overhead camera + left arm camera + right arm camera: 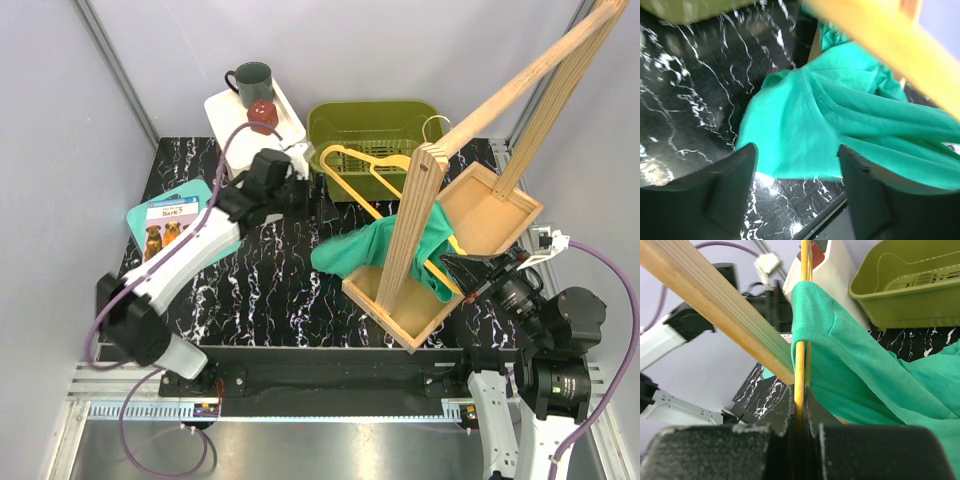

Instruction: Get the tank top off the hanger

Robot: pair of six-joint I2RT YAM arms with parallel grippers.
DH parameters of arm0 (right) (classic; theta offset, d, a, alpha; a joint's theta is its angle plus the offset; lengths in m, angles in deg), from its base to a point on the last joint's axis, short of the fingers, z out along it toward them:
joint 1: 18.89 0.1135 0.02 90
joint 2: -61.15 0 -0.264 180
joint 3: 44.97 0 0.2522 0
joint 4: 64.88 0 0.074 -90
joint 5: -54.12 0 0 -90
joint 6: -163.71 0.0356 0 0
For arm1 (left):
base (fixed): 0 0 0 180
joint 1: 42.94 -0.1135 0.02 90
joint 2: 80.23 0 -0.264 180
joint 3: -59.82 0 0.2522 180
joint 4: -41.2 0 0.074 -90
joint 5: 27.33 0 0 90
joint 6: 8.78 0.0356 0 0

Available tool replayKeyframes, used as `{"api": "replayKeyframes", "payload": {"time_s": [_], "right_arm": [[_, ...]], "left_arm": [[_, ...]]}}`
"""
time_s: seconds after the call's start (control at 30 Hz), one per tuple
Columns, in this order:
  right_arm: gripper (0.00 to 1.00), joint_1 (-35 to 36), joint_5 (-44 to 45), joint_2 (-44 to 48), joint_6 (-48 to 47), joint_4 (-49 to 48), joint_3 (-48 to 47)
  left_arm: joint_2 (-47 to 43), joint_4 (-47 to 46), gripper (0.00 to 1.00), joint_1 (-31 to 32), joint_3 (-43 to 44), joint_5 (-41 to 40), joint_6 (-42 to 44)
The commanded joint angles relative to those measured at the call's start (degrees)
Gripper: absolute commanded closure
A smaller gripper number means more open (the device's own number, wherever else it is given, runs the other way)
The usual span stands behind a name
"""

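Observation:
The teal tank top [365, 250] hangs by one strap on the yellow hanger [360, 175] and spills onto the black table beside the wooden rack. In the right wrist view the strap [840, 350] loops over the hanger's bar [800, 360]. My right gripper [452, 263] is shut on the hanger's lower end, its jaws [800, 390] pinching the bar. My left gripper [322, 205] is open and empty, left of the tank top and above the table. In the left wrist view the tank top [840, 125] lies ahead of my open left gripper [797, 167], apart from both fingers [725, 190].
A slanted wooden rack with a box base [480, 215] stands at the right; its beam [420, 215] crosses in front of the tank top. An olive basket [375, 125] sits behind the hanger. At the back left are a white tray [235, 110] with a mug [252, 82], and a booklet [168, 222].

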Motion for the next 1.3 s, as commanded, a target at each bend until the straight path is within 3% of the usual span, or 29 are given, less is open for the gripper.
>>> {"api": "replayKeyframes", "payload": {"time_s": [0.0, 0.17, 0.3, 0.33, 0.43, 0.7, 1.03, 1.17, 1.27], "right_arm": [[1.0, 0.1, -3.3, -1.3, -0.9, -4.4, 0.7], [1.0, 0.1, -6.3, -2.8, -4.6, -3.6, 0.9], [1.0, 0.1, -10.4, -5.6, -7.1, -3.8, -0.1], [1.0, 0.1, -11.3, -6.3, -7.7, -3.8, -0.4], [1.0, 0.1, -14.8, -8.1, -8.7, -3.9, -1.2], [1.0, 0.1, -22.4, -7.1, -10.3, -3.9, -1.9], [1.0, 0.1, -24.0, -6.3, -10.8, -3.8, -0.6], [1.0, 0.1, -24.5, -6.5, -10.8, -3.8, -0.7], [1.0, 0.1, -24.6, -6.4, -10.9, -3.9, -0.8]], "left_arm": [[-11.8, -3.7, 0.21, -0.8, -2.6, -2.0, 1.4], [-19.0, -3.0, 0.13, -1.4, -2.4, 0.7, 4.2], [-16.1, -4.7, 0.11, -0.1, 5.4, 10.8, 8.0], [-15.1, -4.6, 0.14, 0.6, 6.9, 11.5, 11.0], [-12.6, -4.5, 0.22, 3.3, 11.2, 8.8, 16.6], [-10.5, -5.1, 0.15, 8.3, 12.3, 8.9, 35.6], [-3.1, -5.1, 0.12, 8.4, 17.9, 5.1, 35.0], [0.1, -5.3, 0.15, 8.3, 20.8, 1.3, 34.4], [1.5, -5.4, 0.23, 8.4, 21.7, 3.3, 34.2]]}}
